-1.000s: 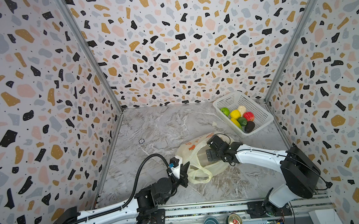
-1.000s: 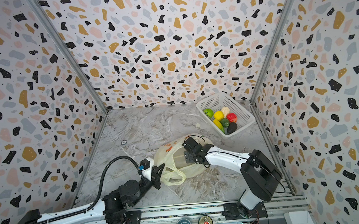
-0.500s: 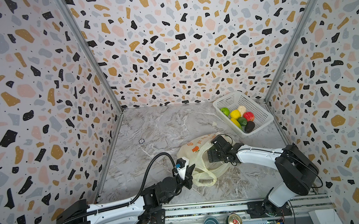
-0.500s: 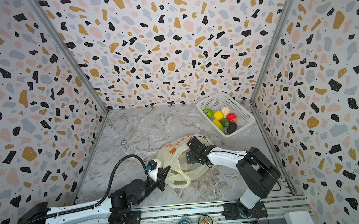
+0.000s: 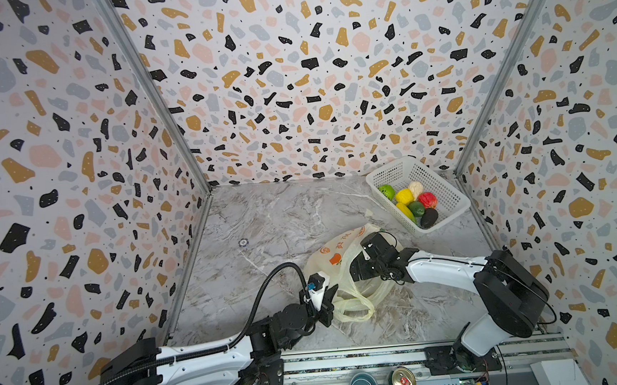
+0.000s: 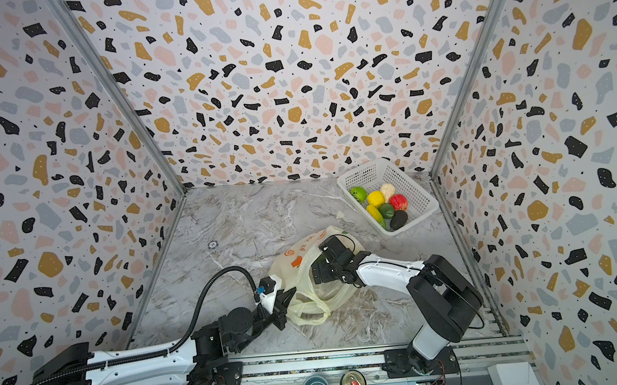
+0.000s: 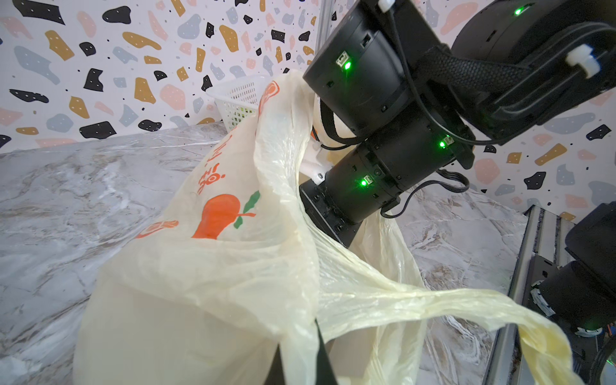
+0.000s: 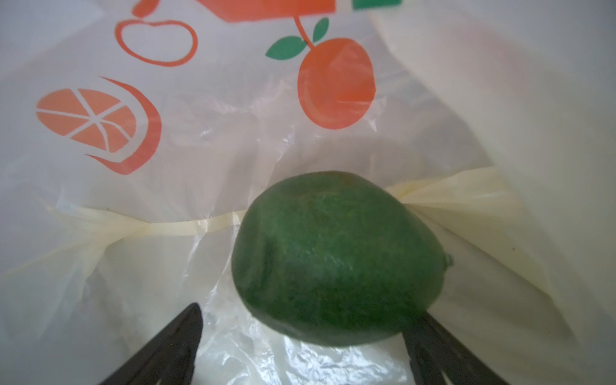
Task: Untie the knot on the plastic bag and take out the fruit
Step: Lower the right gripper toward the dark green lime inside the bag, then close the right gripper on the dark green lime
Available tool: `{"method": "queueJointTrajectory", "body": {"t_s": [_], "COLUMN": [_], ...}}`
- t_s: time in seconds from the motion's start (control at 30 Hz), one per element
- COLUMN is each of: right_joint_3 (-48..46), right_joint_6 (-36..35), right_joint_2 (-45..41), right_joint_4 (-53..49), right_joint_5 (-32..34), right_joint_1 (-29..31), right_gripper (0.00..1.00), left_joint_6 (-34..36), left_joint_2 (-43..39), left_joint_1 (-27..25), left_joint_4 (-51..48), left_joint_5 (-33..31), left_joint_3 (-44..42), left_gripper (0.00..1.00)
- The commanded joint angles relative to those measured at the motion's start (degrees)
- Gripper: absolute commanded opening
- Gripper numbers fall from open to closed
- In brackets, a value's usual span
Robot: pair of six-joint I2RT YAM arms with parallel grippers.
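Green fruit [image 8: 336,256], bag-hidden from above, seen only before wide-spread right gripper [image 8: 310,311]; left gripper [image 7: 300,350] pinching plastic bag [image 7: 233,266].

The plastic bag [image 5: 325,270] hides the right gripper [image 8: 310,316] jaws in both top views — its fruit [image 8: 336,256] too.

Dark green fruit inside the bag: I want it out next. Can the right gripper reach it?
Probably yes: the right gripper is inside the plastic bag, jaws open, dark green fruit just ahead, nothing between.
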Motion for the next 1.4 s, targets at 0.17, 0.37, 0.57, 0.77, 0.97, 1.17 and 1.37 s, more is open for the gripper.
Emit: {"method": "queueJointTrajectory", "body": {"t_s": [0.17, 0.37, 0.57, 0.77, 0.97, 1.17, 1.37], "right_joint_3": [6.39, 11.34, 10.90, 9.06, 8.23, 7.27, 5.68], "right_joint_6": [-0.34, 0.94, 1.01, 0.84, 0.07, -0.99, -2.15], "right_joint_2": [3.49, 9.35, 10.19, 8.78, 6.56, 3.27, -0.13], "right_joint_4": [0.80, -1.66, -0.96, -0.91, 0.06, -0.37, -1.44], "right_joint_5": [3.88, 5.42, 6.15, 6.34, 6.83, 6.15, 1.16], "right_joint_1": [1.42, 1.53, 2.12, 3.17, 4.04, 4.90, 5.53], "right_gripper": [0.99, 0.99, 0.87, 0.80, 0.63, 0.60, 0.59], "left_joint_6": [0.91, 0.93, 0.88, 0.61, 0.73, 0.39, -0.49], "left_joint_2": [-3.09, -3.91, -3.65, -3.41, -4.15, -5.70, -7.14], "left_joint_1": [-0.39, -0.40, -0.40, -0.40, -0.40, -0.40, -0.40], "left_joint_4": [-0.11, -1.03, -0.94, -0.76, -1.41, -2.45, -3.31], "left_joint_5": [-1.21, -1.52, -1.48, -1.80, -3.59, -6.26, -8.36], "left_joint_3": [0.08, 0.16, 0.16, -0.58, -0.72, -0.96, -1.33], "left_gripper": [0.00, 0.00, 0.00, 0.00, 0.00, 0.00, 0.00]}}
